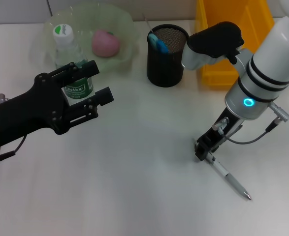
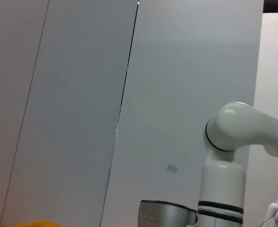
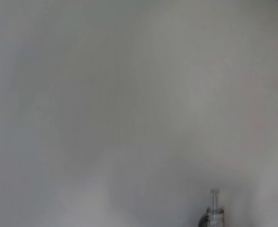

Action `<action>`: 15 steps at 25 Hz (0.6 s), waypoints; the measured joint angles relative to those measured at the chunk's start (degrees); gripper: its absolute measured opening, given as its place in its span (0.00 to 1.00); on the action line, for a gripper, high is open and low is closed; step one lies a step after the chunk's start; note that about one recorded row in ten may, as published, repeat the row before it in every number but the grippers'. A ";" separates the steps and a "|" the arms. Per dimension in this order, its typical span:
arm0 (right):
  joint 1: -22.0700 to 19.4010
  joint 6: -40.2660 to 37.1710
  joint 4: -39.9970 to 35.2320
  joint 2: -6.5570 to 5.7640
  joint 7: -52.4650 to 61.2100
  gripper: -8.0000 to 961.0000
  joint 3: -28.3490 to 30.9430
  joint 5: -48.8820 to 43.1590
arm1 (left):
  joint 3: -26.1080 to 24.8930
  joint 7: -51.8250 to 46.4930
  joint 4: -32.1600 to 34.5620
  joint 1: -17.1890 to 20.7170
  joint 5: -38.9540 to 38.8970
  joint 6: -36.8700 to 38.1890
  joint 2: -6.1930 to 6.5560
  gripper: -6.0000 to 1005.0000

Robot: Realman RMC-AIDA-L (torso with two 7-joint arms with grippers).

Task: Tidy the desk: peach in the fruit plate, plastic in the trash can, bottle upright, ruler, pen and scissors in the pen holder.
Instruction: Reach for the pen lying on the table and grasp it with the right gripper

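my left gripper [image 1: 97,82] hovers, matte black fingers apart, before the upright clear bottle [image 1: 71,59] by the translucent plate [image 1: 127,29] holding the peach [image 1: 106,42]. mesh pen holder [image 1: 167,49] mid-desk. my right gripper [image 1: 202,149] is part open around the slim pen [image 1: 229,175], lying on the smooth white table [image 1: 134,187].

My left gripper [image 1: 92,93] was matte black; my right arm [image 1: 262,73] was white, black-banded, with a glowing cyan ring [image 1: 248,102].
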 joint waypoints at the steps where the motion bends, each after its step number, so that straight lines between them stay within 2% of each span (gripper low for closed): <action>1: 0.00 0.04 0.02 0.00 0.00 0.37 -0.12 0.00 | 0.00 0.00 0.00 0.00 0.00 0.00 0.00 0.70; 15: 0.18 0.36 0.26 0.00 0.07 0.37 -0.91 -0.01 | 0.00 0.05 0.00 0.00 0.00 0.00 0.00 0.70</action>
